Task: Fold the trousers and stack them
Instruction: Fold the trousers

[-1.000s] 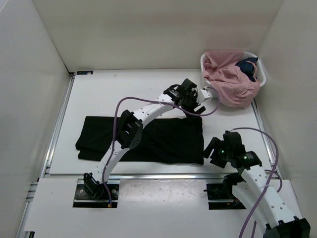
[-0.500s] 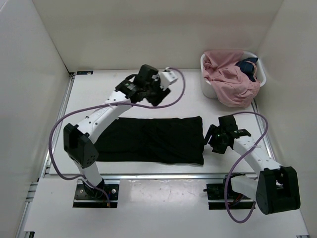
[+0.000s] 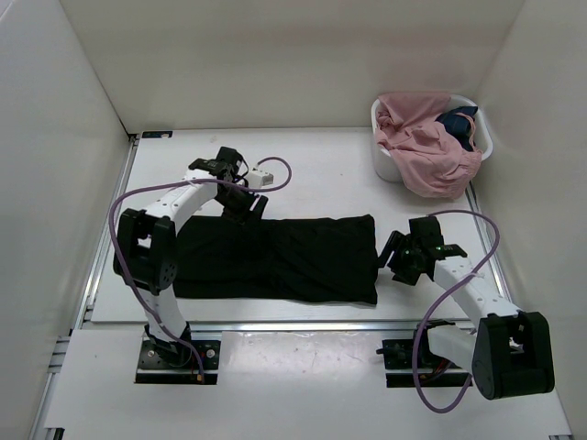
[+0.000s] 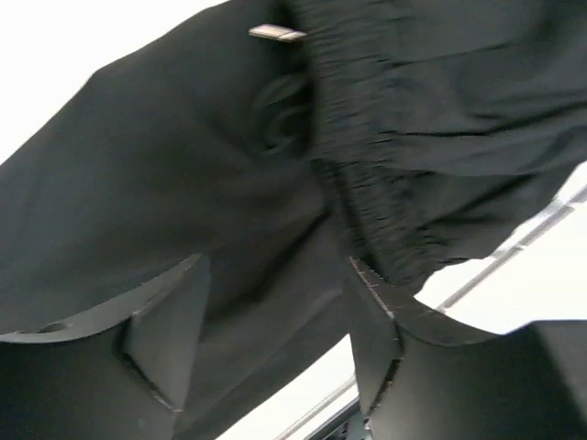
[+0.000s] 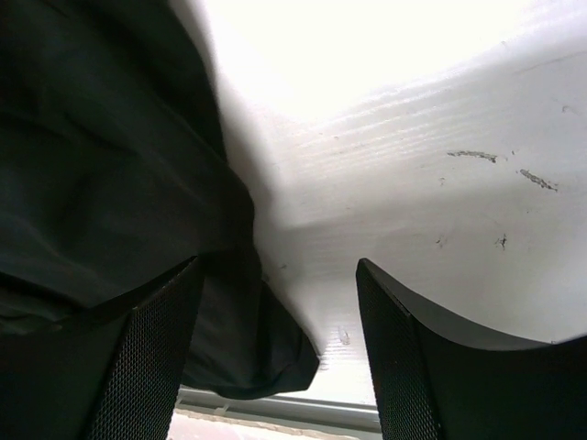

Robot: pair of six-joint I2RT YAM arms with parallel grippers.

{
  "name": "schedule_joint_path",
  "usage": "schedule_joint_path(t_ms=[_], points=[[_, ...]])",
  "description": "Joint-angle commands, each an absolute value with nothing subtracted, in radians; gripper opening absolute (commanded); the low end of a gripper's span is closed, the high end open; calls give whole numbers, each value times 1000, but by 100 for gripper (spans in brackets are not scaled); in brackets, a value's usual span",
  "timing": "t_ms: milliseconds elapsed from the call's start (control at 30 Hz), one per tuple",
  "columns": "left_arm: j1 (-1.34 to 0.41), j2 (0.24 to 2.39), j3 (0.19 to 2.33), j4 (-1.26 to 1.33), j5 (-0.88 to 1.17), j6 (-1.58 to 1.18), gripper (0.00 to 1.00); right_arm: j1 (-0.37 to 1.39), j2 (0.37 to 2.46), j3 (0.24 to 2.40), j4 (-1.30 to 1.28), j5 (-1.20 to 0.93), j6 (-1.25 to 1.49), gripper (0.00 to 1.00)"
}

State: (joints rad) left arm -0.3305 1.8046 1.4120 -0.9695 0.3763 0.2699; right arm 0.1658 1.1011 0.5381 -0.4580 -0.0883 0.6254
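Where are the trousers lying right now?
Top view: the black trousers lie flat across the near middle of the table, with the white basket of pink clothing beyond their far-right corner.

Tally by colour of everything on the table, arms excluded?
Black: 1 (trousers)
Pink: 1 (garment in the basket)
Dark blue: 1 (small garment in the basket)
White: 1 (basket)
Total: 4
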Motion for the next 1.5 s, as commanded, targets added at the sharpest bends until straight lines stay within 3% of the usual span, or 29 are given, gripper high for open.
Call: schedule_joint_path(t_ms=[0, 600, 667, 700, 800, 833, 1033, 1233, 1467], points=[[-342, 1796, 1423, -962, 561, 275, 71, 158, 1097, 509, -407, -110, 637, 72], [-410, 1994, 1563, -919, 606, 265, 74, 140, 1106, 491, -407, -110, 637, 72], [-420, 2003, 1581, -919, 620, 265, 68, 140, 1097, 482, -407, -110, 637, 72], [-420, 2003, 1582, -919, 620, 265, 55, 140, 1097, 482, -417, -110, 637, 72], [-430, 1991, 1549, -919, 629, 287, 29, 130, 1088, 482, -428, -101, 627, 72], [-430, 1982, 1540, -933, 629, 297, 14, 130, 1078, 482, -428, -101, 627, 72], [-430, 1962, 1551, -1055, 638, 331, 14, 112, 1069, 491, -448, -101, 609, 72], [-420, 1927, 1732, -1316, 649, 491, 14, 103, 1060, 471, -448, -101, 609, 71], [-420, 1861, 1499, -1316, 578, 439, 14, 103, 1060, 462, -419, -121, 609, 71]])
